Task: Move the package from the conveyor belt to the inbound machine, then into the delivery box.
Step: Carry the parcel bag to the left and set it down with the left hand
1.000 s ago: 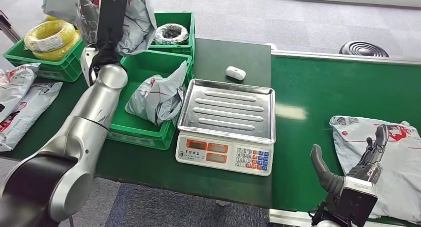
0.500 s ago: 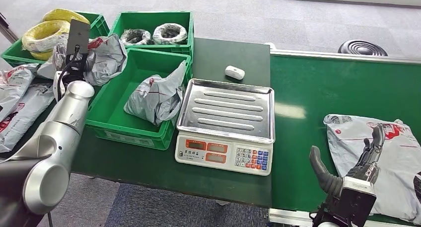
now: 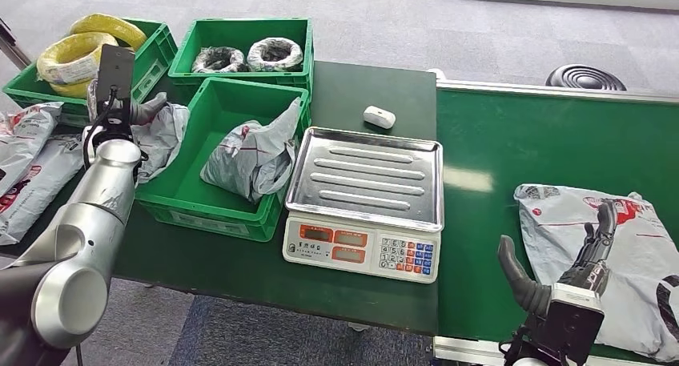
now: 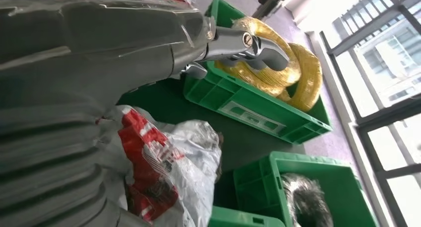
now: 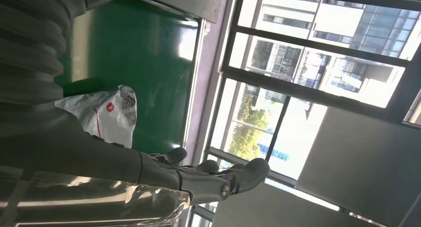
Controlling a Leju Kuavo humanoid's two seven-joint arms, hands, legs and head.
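My left hand (image 3: 120,102) is at the left rim of the green delivery box (image 3: 210,210) and has let go of a crumpled grey package (image 3: 162,135), which lies bunched against the box's left wall. The same package with red print (image 4: 164,172) lies under the left hand (image 4: 89,63) in the left wrist view. Another grey package (image 3: 250,154) lies inside the box. A flat grey package (image 3: 616,254) lies on the green conveyor belt (image 3: 512,158) at the right. My right hand (image 3: 572,274) stands at that package's near edge, fingers apart, holding nothing. The scale (image 3: 364,182) has a bare tray.
Two green crates at the back hold yellow coils (image 3: 76,50) and dark coils (image 3: 248,55). More packages (image 3: 28,166) lie on the table at the far left. A small white device (image 3: 379,117) sits behind the scale.
My left arm has swung down and left, bringing its package from high up to the box's left rim. The package on the belt has drifted left toward my right hand.
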